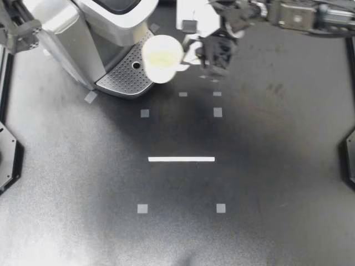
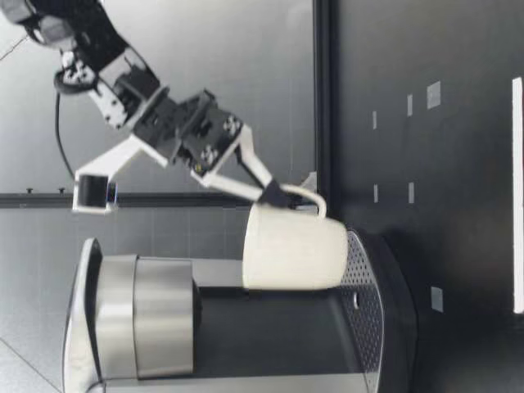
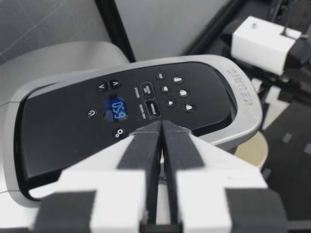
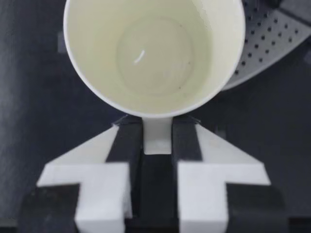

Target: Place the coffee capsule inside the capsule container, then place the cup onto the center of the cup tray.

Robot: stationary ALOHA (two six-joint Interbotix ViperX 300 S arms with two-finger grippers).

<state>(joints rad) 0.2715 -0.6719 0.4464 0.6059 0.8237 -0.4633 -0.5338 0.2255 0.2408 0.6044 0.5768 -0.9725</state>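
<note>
A white cup [image 1: 162,57] hangs upright with my right gripper [image 1: 192,57] shut on its handle. It overlaps the right edge of the coffee machine's perforated cup tray [image 1: 125,75]. In the low view the cup [image 2: 295,250] has its base just above the tray [image 2: 366,282], and the right gripper [image 2: 278,195] pinches the handle from the side. The right wrist view shows the cup [image 4: 155,53] empty, with its handle between the fingers of the gripper [image 4: 157,132]. My left gripper [image 3: 162,128] is shut on nothing over the machine's control panel [image 3: 131,104]. No capsule is in view.
The coffee machine [image 1: 83,27] fills the table's far left corner, and its head [image 2: 147,315] overhangs the tray. Grey tape squares [image 1: 217,112] and a white strip [image 1: 181,159] mark the dark table. Part of my left arm [image 1: 19,30] shows beside the machine.
</note>
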